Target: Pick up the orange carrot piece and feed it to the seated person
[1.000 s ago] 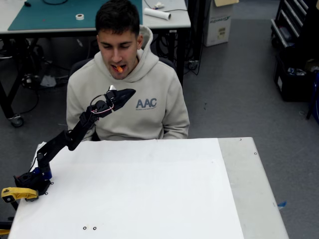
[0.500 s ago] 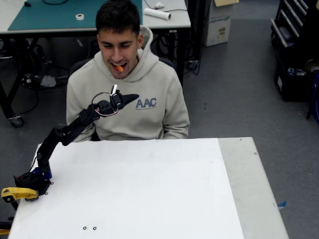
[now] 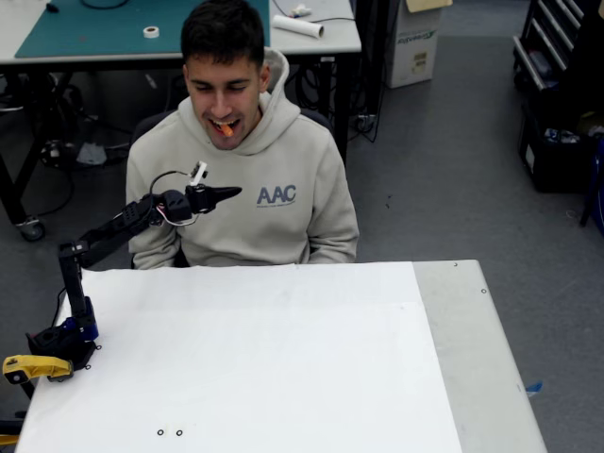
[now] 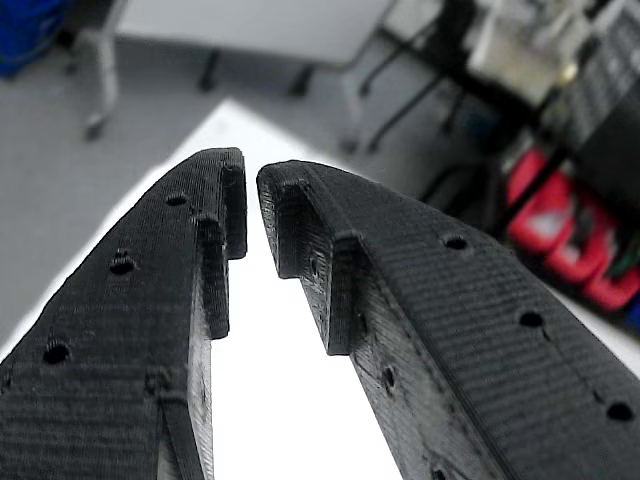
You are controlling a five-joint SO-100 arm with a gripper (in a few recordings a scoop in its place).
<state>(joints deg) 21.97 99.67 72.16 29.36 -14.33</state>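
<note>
The orange carrot piece (image 3: 226, 129) sits between the lips of the seated person (image 3: 274, 160), who wears a beige hoodie and sits behind the white table (image 3: 283, 359). My black gripper (image 3: 231, 193) hovers in front of his chest, below and apart from his mouth, pointing right in the fixed view. In the wrist view the gripper (image 4: 250, 200) has its two black fingers (image 4: 150, 290) nearly together at the tips, with nothing between them and the white table below.
A yellow clamp (image 3: 33, 366) holds the arm's base at the table's left edge. Behind the person stands a table with a teal mat (image 3: 104, 26). A cardboard box (image 3: 415, 38) and a dark rack (image 3: 557, 85) stand on the grey floor.
The arm has drawn back to the left and folded down, taking the gripper away from the person's face. The carrot piece stays in his mouth.
</note>
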